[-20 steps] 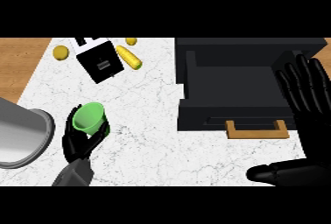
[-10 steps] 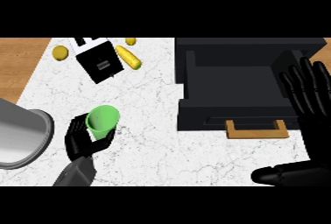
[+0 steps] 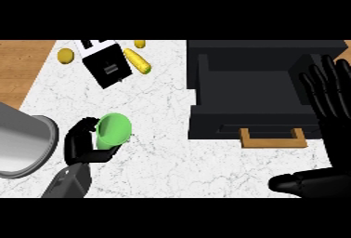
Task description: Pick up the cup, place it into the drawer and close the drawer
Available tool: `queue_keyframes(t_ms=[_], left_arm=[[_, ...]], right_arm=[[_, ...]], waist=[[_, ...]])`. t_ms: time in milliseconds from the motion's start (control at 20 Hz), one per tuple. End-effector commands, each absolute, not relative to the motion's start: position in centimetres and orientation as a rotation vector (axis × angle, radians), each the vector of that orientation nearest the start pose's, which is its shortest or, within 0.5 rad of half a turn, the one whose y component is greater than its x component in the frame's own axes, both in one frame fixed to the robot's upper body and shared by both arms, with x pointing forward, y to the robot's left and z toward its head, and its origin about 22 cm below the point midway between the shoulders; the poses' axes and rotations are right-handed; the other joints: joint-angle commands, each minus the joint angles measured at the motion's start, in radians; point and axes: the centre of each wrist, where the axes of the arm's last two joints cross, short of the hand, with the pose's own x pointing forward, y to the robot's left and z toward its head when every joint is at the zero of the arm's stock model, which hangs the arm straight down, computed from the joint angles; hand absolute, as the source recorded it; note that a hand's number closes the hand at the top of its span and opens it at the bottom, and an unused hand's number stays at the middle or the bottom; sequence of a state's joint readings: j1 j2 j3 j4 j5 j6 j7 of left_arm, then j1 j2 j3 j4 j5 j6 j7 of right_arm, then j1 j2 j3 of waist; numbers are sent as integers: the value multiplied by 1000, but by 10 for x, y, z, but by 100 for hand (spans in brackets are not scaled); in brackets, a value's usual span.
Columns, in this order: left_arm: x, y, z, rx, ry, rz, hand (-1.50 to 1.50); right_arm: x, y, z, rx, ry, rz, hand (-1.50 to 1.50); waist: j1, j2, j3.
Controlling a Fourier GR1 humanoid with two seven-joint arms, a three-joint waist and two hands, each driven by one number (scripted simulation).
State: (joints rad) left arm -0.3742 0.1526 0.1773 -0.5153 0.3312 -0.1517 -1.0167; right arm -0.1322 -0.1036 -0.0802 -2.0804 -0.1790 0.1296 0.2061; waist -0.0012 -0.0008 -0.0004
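Cup point(image 3: 113, 131), green, sits curled in the left hand point(image 3: 86, 146), tipped sideways over the marble bench point(image 3: 165, 116), left of the open black drawer point(image 3: 250, 100). Right hand point(image 3: 332, 100) rests spread at the right edge, leaving the drawer mouth free for placing.

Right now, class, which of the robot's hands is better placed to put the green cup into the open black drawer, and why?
The left hand: its fingers already curl round the green cup. The right hand rests open over the open black drawer's right edge, holding nothing.
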Motion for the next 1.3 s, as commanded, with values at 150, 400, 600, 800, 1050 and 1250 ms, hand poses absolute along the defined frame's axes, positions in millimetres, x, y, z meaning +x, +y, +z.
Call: queue_keyframes(t_ms=[150, 400, 600, 800, 1050, 1250], left_arm=[[279, 280, -105, -259, -2048, 259, 150], [294, 249, -57, -308, -2057, 125, 150], [307, 221, -7, -383, -2071, 112, 150], [324, 200, 40, -405, -2075, 130, 150], [333, 166, 87, -408, -2102, 91, 150], [357, 173, 132, -391, -2113, 71, 150]], right_arm=[[223, -247, 145, 133, -1983, 118, -150], [211, -248, 141, 141, -1987, 129, -150], [208, -245, 139, 131, -1970, 120, -150], [210, -241, 148, 148, -1986, 135, -150], [220, -262, 148, 126, -1990, 114, -150], [221, -263, 142, 140, -1994, 141, -150]], waist=[[11, -5, 2], [12, -6, 2], [10, -6, 2], [2, -3, 1], [-2, 0, 1], [-5, 1, 1]])
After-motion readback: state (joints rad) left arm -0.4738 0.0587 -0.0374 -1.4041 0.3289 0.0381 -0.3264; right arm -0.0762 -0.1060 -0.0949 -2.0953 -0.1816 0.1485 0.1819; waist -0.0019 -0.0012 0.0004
